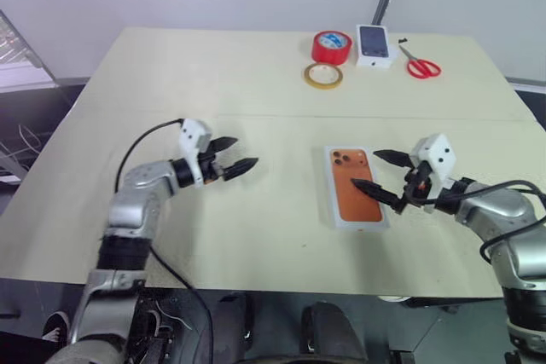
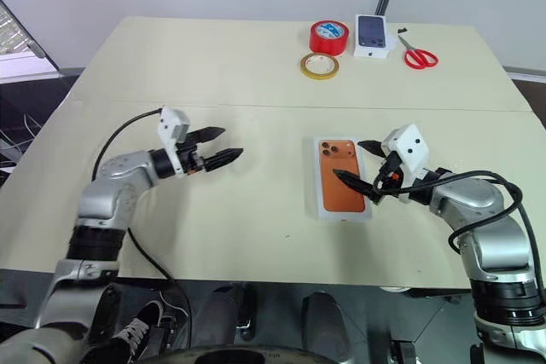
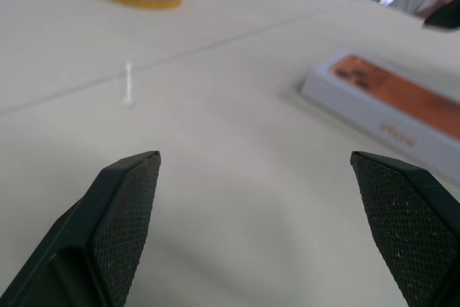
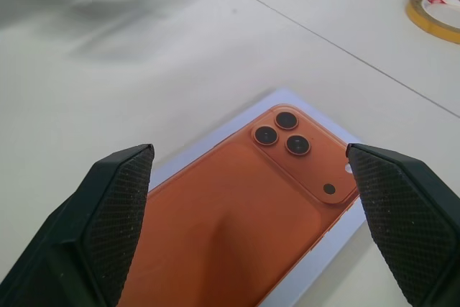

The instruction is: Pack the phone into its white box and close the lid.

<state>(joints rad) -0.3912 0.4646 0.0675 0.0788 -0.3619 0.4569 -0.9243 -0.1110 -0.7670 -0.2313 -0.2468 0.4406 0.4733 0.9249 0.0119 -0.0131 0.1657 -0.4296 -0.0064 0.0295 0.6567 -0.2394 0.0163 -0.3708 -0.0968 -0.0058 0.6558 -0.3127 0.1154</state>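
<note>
The white box (image 1: 357, 189) lies closed in the middle of the table with the lid (image 3: 402, 102) on it. The lid's top bears an orange phone back with three dark lenses (image 4: 280, 131), framed by a white margin, and its tall white side wall carries lettering. The phone itself is hidden inside. My right gripper (image 1: 365, 169) hangs open just above the box's right edge, with nothing between its fingers. Well to the left of the box, my left gripper (image 1: 243, 153) is open and empty above bare table, pointing toward the box.
At the far edge of the table (image 1: 213, 236) stand a red tape roll (image 1: 332, 46), a flat yellow tape ring (image 1: 323, 75), a small white box with a dark phone picture (image 1: 374, 45) and red scissors (image 1: 421, 66). A seam crosses the tabletop behind both grippers.
</note>
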